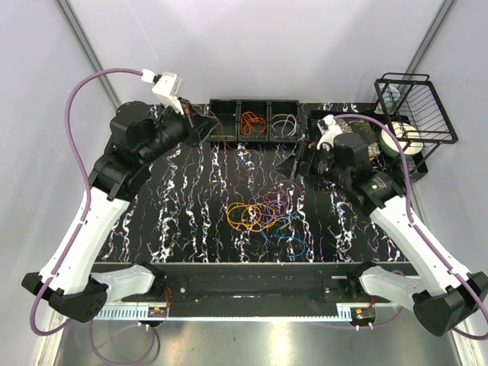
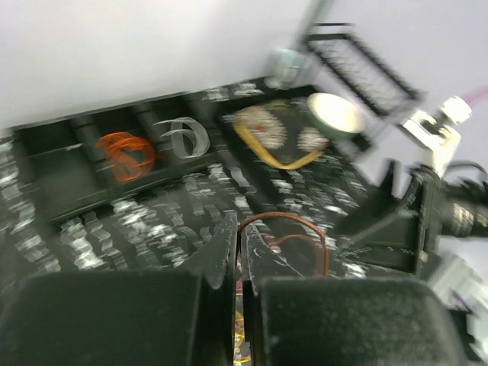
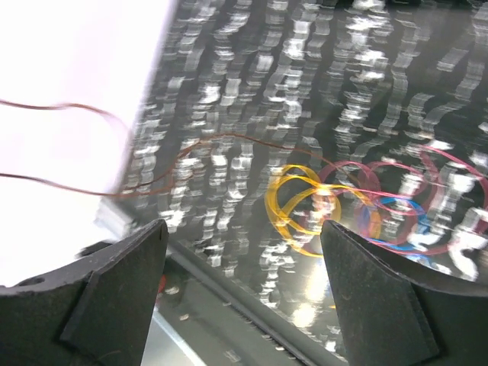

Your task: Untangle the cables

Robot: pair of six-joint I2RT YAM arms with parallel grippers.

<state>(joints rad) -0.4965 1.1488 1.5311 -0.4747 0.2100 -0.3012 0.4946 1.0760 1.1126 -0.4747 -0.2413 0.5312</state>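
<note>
Left end effector (image 2: pixel 235 229) clenched on a thin brown cable (image 2: pixel 293 216), right end effector (image 3: pixel 244 229) released near the tangled cables (image 3: pixel 328 191).

- table (image 1: pixel 191 221): black with white marbled streaks
- cables (image 1: pixel 263 217), table centre: yellow-orange, purple-pink, red and blue loops, all mixed
- brown cable (image 2: pixel 293 218), above the table: thin, reddish-brown
- bin tray (image 1: pixel 225 118), table's far edge: black
- orange cables (image 1: pixel 252 122) in its middle compartment, whitish cables (image 1: pixel 284 126) in its right one
- wire rack (image 1: pixel 402 75), table's far right corner: black
- hoses (image 1: pixel 72 114): lilac
- arms (image 1: pixel 415 236): black upper links, white lower links
- walls (image 1: pixel 267 46) behind the table: pale grey-white
</note>
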